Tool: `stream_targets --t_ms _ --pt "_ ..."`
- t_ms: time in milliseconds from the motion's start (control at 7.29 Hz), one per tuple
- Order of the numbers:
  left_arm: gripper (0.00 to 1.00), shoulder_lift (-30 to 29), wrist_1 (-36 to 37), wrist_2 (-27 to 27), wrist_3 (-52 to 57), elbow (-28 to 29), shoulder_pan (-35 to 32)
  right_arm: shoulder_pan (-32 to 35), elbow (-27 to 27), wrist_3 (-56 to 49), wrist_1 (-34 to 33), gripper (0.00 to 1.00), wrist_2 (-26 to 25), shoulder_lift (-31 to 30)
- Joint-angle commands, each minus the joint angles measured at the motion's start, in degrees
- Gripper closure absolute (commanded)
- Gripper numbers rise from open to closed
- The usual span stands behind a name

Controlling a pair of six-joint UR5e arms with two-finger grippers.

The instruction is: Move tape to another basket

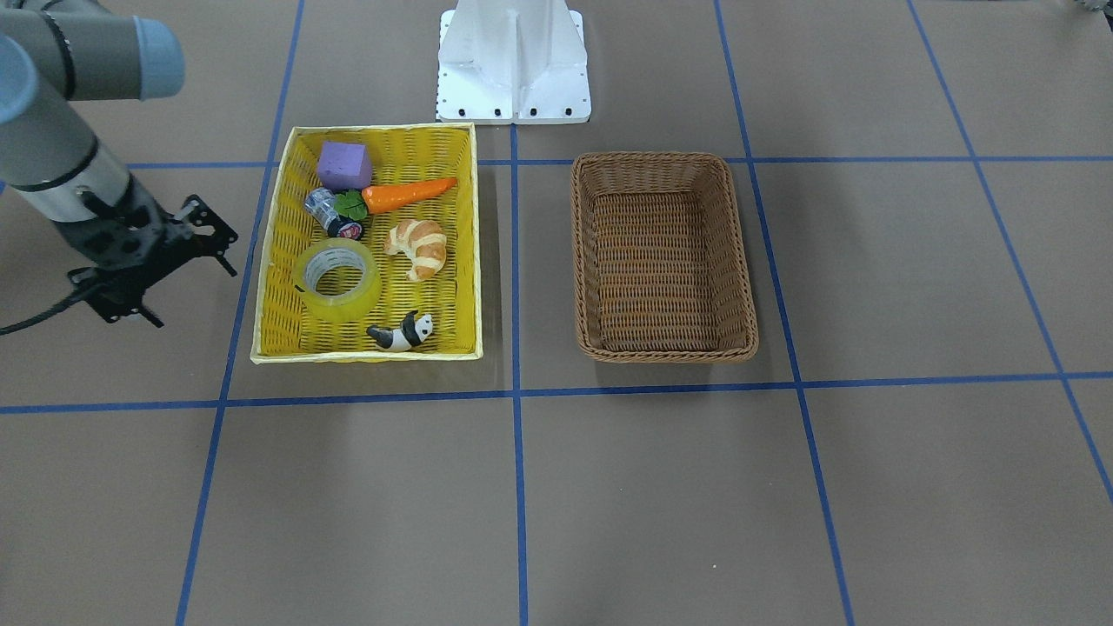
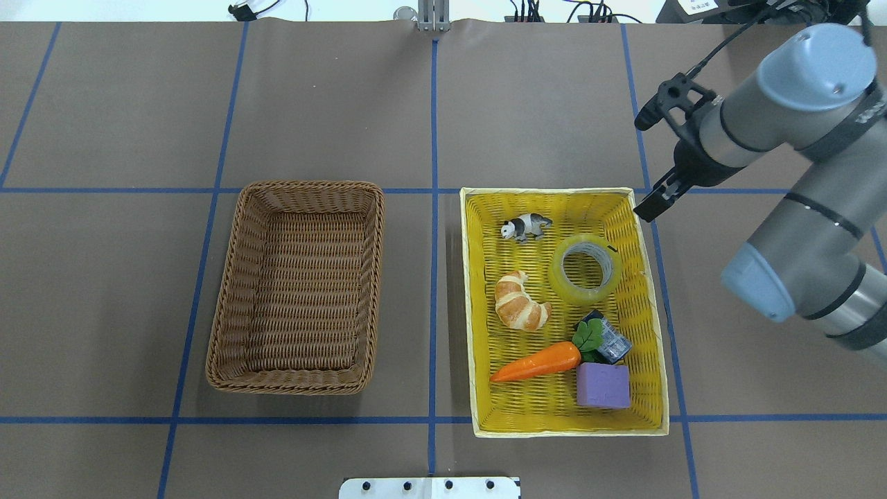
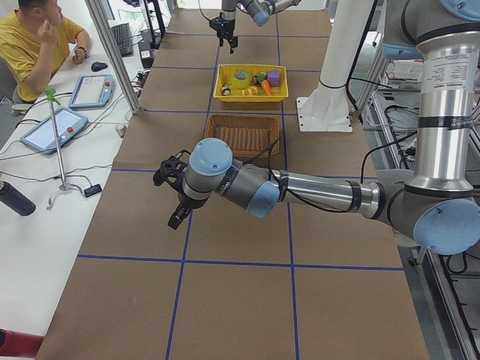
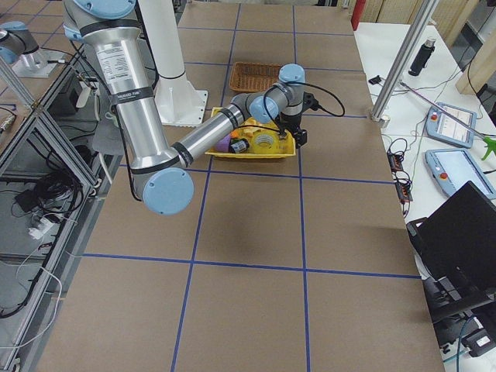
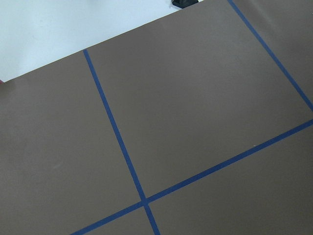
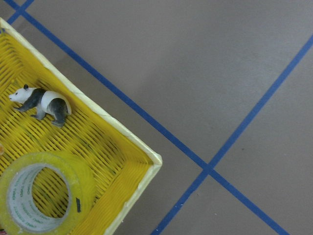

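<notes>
The tape (image 2: 585, 269) lies flat, hole upward, in the yellow basket (image 2: 554, 192), so its wall looks open to a grasp from above. A toy panda (image 2: 527, 226), croissant (image 2: 521, 301), carrot (image 2: 537, 362), purple block (image 2: 603, 385) and small cylinder (image 2: 611, 344) share that basket. The brown wicker basket (image 2: 312, 186), well apart, shows nothing inside. The right gripper (image 2: 648, 163) hovers just outside the yellow basket's corner, jaws spread, holding nothing. The left gripper (image 3: 174, 187), over the surface (image 2: 138, 104), is open.

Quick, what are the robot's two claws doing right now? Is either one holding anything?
Left gripper: open, holding nothing; it shows only in the side view.
Right gripper: open, holding nothing.
</notes>
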Motion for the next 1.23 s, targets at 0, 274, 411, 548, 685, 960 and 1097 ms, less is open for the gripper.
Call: stream_targets --t_ms 0,274,411,548,685,960,1097 --pt "0.01 0.2 -0.1 0.0 0.0 0.0 0.0 -5.6 -1.8 2.5 1.3 0.03 -3.7 1.0" --pt "0.01 0.2 -0.1 0.0 0.1 0.0 0.0 -8.3 -4.7 4.8 1.6 0.08 -3.7 2.7" --pt "0.01 0.2 -0.1 0.0 0.1 0.0 0.0 -8.8 -5.5 4.8 1.6 0.20 -3.7 2.7" --pt "0.01 0.2 -0.1 0.0 0.1 0.0 0.0 -9.1 -6.2 4.6 1.6 0.44 -3.7 2.8" --pt "0.01 0.2 -0.1 0.0 0.1 0.0 0.0 -9.1 -6.5 4.2 1.6 0.79 -3.7 2.8" --pt "0.01 0.2 -0.1 0.0 0.1 0.0 0.0 -9.0 -6.5 3.9 1.6 1.00 -5.4 3.7" --pt "0.01 0.2 -0.1 0.0 0.1 0.0 0.0 -8.4 -6.2 3.2 1.6 1.00 -6.6 3.9"
